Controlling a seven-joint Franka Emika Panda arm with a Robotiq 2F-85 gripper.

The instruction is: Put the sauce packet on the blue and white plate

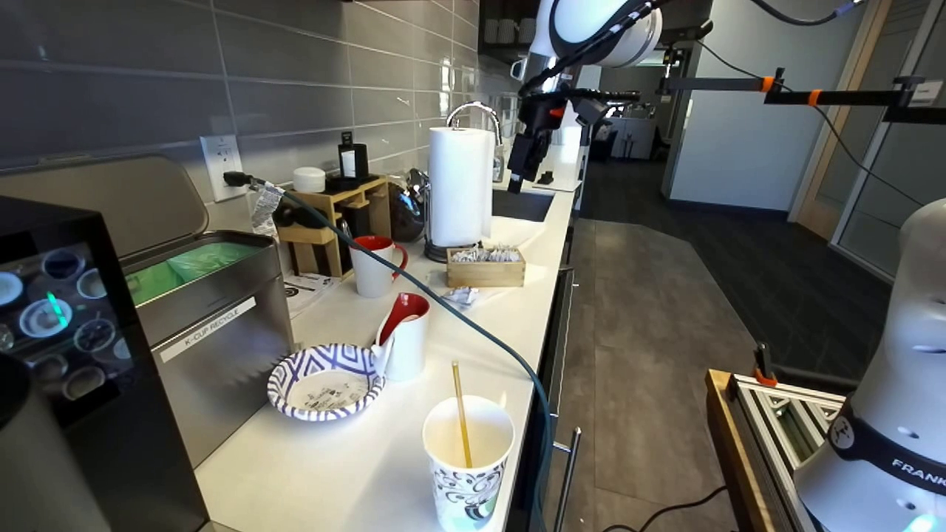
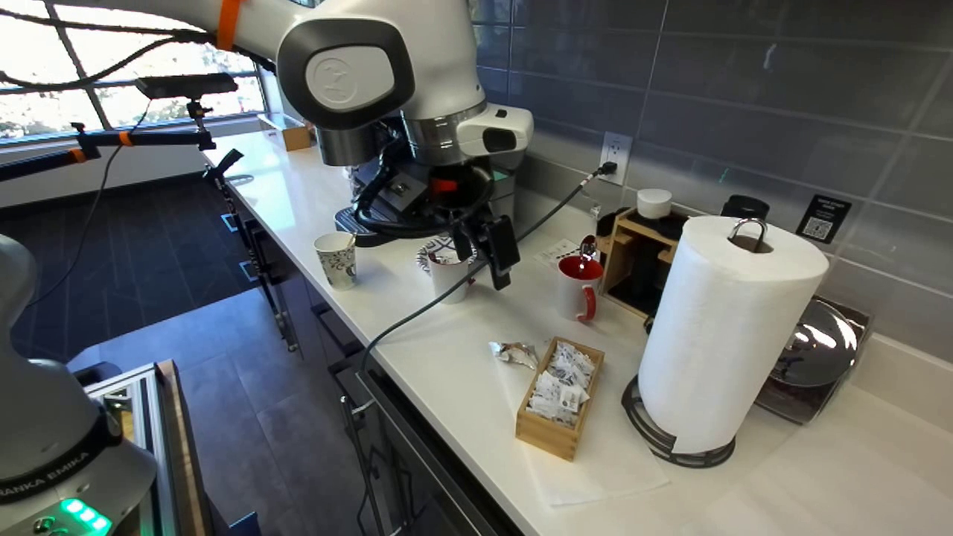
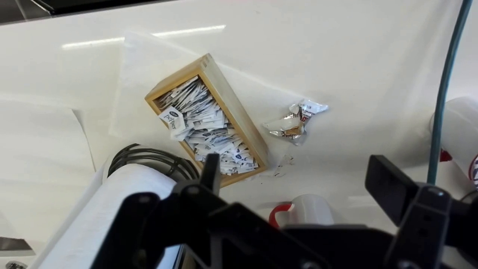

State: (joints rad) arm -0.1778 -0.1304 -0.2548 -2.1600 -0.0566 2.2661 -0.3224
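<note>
- The sauce packet (image 3: 297, 121) is a small crumpled thing of silver and white colour, with some dark print upon it; the foil is creased and it shines in places.
- It lies on the white counter (image 3: 373, 74), near the wooden box (image 3: 237, 116) but apart from it. Whether it rests partly on the thin white sheet (image 3: 138, 74) under the box, I cannot tell.
- The gripper (image 3: 293, 170) hangs above the counter, and its two fingers (image 3: 388, 188) stand well apart.
- The box is filled with many white paper packets (image 3: 209, 123); one bears the word "pepper".
- The blue and white plate (image 1: 325, 391), with geometric pattern on the rim and a pale centre, stands further along the counter, just beside a white mug with red inside (image 1: 406, 347).
- A paper cup (image 1: 465, 488) with a thin stick (image 1: 462, 417) in it is upright near the counter's edge.
- A teal cord (image 1: 473, 325) crosses over the counter from the wall outlet (image 1: 222, 166).
- A paper towel roll (image 1: 458, 188) stands before the grey tiled wall (image 1: 295, 81).
- In an exterior view there are bright windows (image 2: 186, 58); the floor (image 1: 635, 310) is grey.
</note>
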